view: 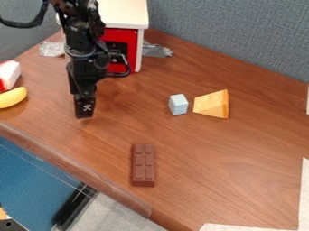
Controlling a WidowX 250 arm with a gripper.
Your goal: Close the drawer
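Hand [84, 112] near red drawer [128, 35], chocolate bar [143, 165] on table [199, 155]

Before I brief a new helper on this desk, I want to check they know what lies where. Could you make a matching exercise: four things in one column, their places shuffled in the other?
Things:
1. Gripper
2. Chocolate bar
3. Pale cube
4. Banana

Places:
A. Just beside the orange wedge
B. At the picture's left edge
C. On the camera's side of the cabinet with a white top and red front
D. Lowest in the picture of the four

Right pairs: 1-C, 2-D, 3-A, 4-B
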